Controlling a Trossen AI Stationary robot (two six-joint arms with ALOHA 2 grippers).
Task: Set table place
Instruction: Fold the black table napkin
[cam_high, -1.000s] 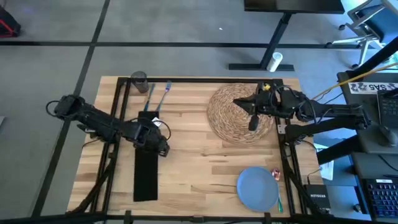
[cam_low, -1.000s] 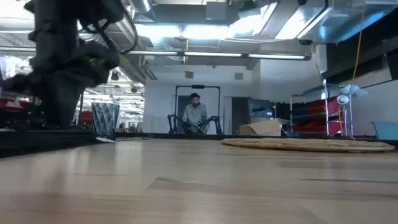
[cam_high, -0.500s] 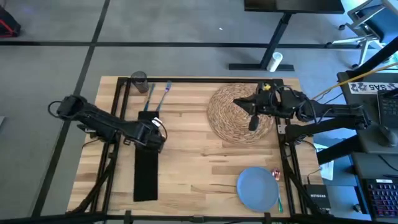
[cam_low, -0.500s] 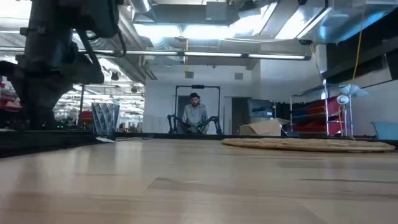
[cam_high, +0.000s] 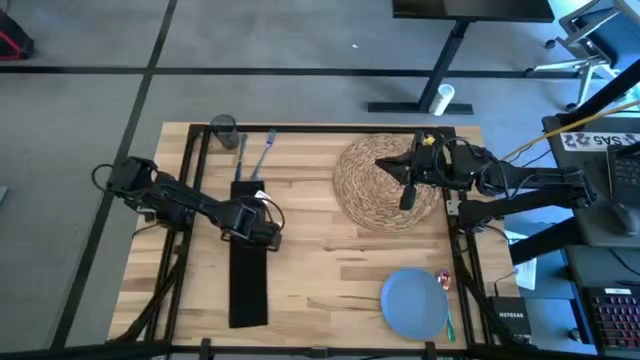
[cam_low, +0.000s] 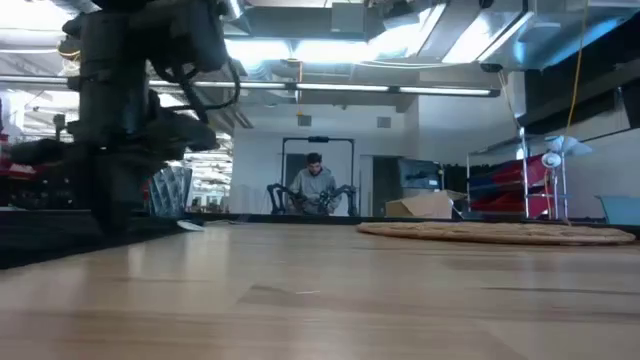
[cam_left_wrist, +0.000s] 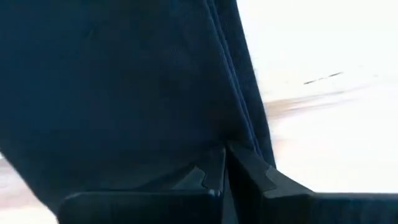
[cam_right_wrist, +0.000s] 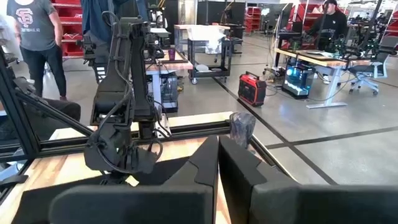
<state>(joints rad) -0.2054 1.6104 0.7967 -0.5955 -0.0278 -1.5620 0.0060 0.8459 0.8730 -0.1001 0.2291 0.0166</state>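
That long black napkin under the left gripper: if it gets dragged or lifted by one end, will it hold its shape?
Probably not. The black napkin lies flat as a long thin strip, and layered edges show at the left gripper, so it looks like folded cloth: likely floppy and light. Dragged across the table, it should slide easily but may skew or bunch.

On the light wood table (cam_high: 320, 250) we see a long black napkin (cam_high: 249, 280) lying flat at the left, a round straw placemat (cam_high: 375, 185) at the far right, a blue plate (cam_high: 414, 303) near the front right edge, and a grey glass (cam_high: 223, 130) with two utensils (cam_high: 256, 152) at the far left.
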